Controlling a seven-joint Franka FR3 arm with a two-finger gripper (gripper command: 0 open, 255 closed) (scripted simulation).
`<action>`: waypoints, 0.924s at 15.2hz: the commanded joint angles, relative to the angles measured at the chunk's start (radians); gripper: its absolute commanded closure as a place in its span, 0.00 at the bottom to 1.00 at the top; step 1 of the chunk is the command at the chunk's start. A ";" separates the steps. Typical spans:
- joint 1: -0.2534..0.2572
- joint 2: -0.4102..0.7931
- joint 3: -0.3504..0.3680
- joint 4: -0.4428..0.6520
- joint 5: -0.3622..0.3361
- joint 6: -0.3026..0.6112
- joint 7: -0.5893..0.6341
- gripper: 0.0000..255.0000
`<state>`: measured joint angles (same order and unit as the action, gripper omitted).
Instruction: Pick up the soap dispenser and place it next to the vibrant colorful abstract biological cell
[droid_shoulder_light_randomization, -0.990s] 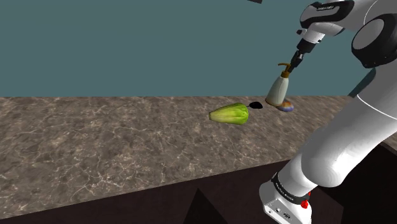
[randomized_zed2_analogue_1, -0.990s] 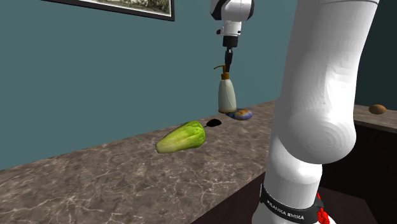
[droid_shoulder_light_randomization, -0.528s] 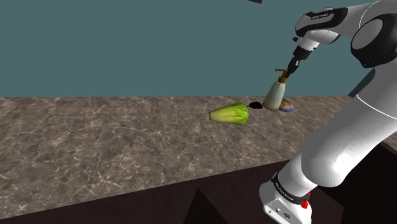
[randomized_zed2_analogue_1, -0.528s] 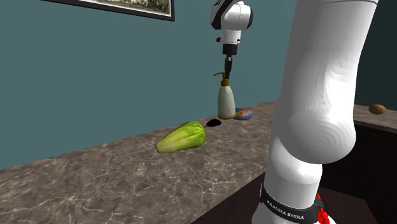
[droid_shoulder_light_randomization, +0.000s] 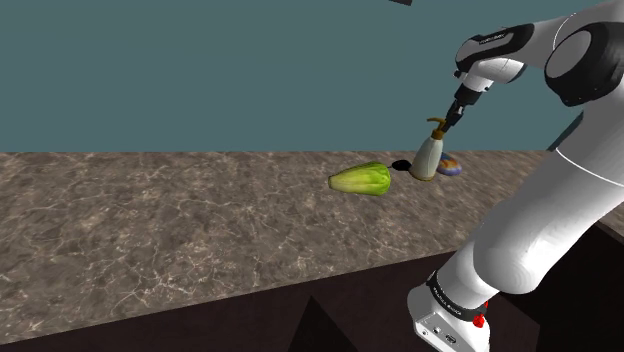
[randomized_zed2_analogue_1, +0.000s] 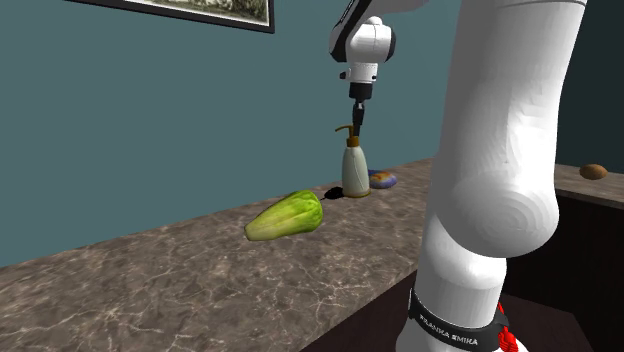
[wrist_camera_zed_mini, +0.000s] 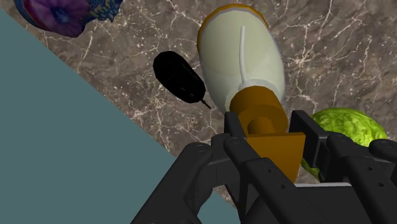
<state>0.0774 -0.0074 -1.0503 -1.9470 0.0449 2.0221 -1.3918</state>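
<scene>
The soap dispenser (droid_shoulder_light_randomization: 427, 158) has a cream body and an amber pump. My gripper (droid_shoulder_light_randomization: 447, 118) is shut on the pump head from above, with a black finger on each side of the pump (wrist_camera_zed_mini: 267, 130). The dispenser (randomized_zed2_analogue_1: 355, 170) hangs slightly tilted, its base at or just above the marble counter (droid_shoulder_light_randomization: 180, 220). The colourful purple and blue cell (droid_shoulder_light_randomization: 451, 167) lies on the counter right beside the dispenser, on the shoulder view's right. In the wrist view the cell (wrist_camera_zed_mini: 63, 13) lies past the dispenser body (wrist_camera_zed_mini: 242, 57), near the wall.
A green leafy vegetable (droid_shoulder_light_randomization: 361, 179) lies on the counter to the shoulder view's left of the dispenser. A small black object (wrist_camera_zed_mini: 179, 77) rests between them, close to the teal wall (droid_shoulder_light_randomization: 200, 70). A brown item (randomized_zed2_analogue_1: 593, 171) sits on a side ledge.
My gripper has lowered the dispenser and carried it toward the shoulder view's left, from above the cell down to counter level beside it.
</scene>
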 joint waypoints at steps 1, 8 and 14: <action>-0.001 0.013 -0.002 -0.023 0.014 0.030 -0.010 1.00; -0.012 0.067 -0.004 -0.087 0.073 0.118 -0.054 1.00; -0.012 0.067 -0.003 -0.087 0.073 0.118 -0.054 1.00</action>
<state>0.0656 0.0561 -1.0546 -2.0302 0.1168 2.1408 -1.4448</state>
